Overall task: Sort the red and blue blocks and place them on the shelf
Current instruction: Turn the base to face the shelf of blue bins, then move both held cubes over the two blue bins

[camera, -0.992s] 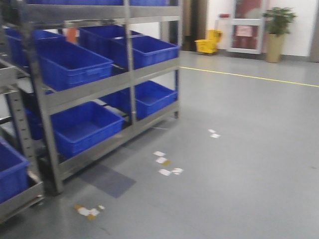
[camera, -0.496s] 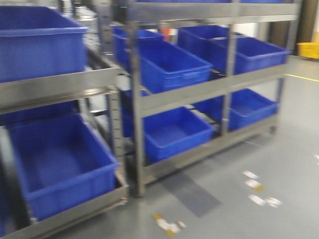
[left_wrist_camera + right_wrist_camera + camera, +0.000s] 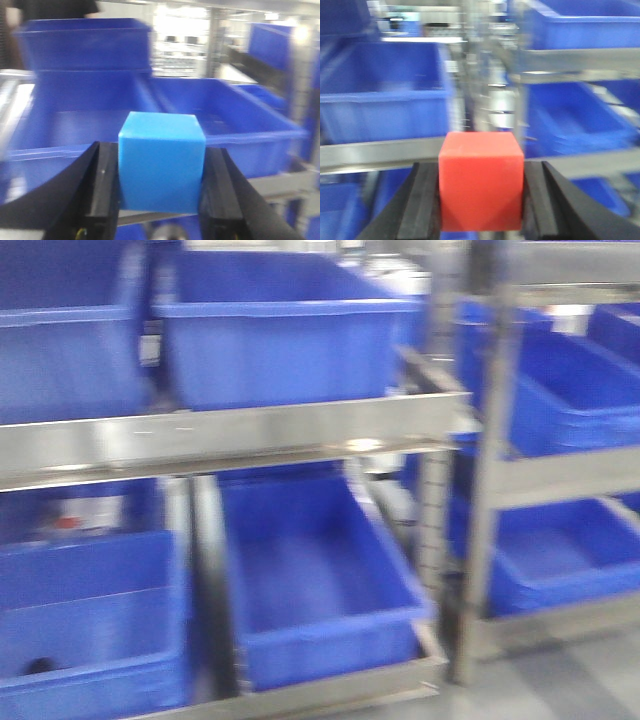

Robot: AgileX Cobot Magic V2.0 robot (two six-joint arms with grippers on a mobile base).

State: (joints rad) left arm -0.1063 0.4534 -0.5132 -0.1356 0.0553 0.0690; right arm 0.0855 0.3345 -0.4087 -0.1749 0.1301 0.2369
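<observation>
Fingers [image 3: 102, 190] of the left gripper [image 3: 161, 175] clamp the blue block [image 3: 161, 155] from both sides, closed only to its width. The right gripper [image 3: 481, 192] pinches the red block [image 3: 481, 170] the same way. That makes two blocks, one per gripper, both facing the shelf [image 3: 230, 435] and neither resting on it. In the blurred front view the near bay carries four bins [image 3: 280, 335], two above the beam and two below. More bins sit in the bay to the right.
</observation>
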